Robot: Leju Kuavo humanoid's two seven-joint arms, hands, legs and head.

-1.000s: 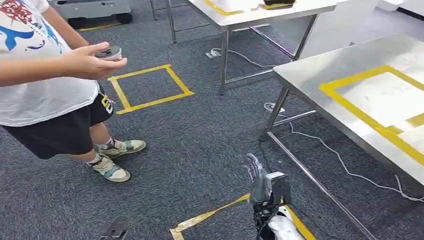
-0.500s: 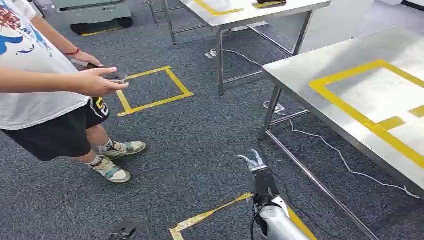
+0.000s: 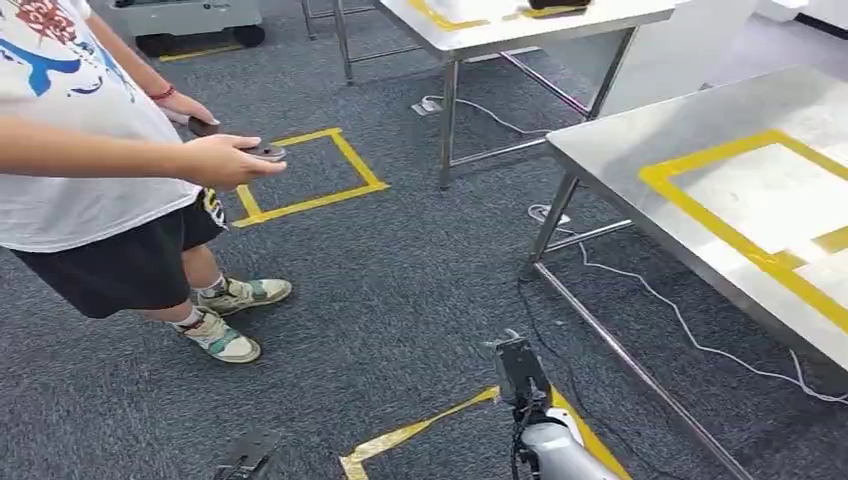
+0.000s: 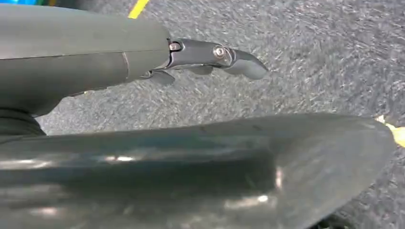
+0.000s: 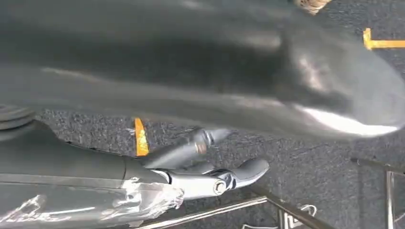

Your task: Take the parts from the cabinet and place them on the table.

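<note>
Part [image 3: 266, 152] in person's hand [image 3: 222, 160]; right hand [image 5: 210, 162] empty, fingers loosely apart; left hand [image 4: 210, 55] empty too.

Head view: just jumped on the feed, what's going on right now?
Neither robot hand holds anything. The right hand hangs low over the grey carpet, near a strip of yellow floor tape; the left hand also hangs over carpet. A person standing on the robot's left holds out a dark round part in one hand. The steel table with its yellow-taped rectangle stands to the right, with no part on the stretch in view.
</note>
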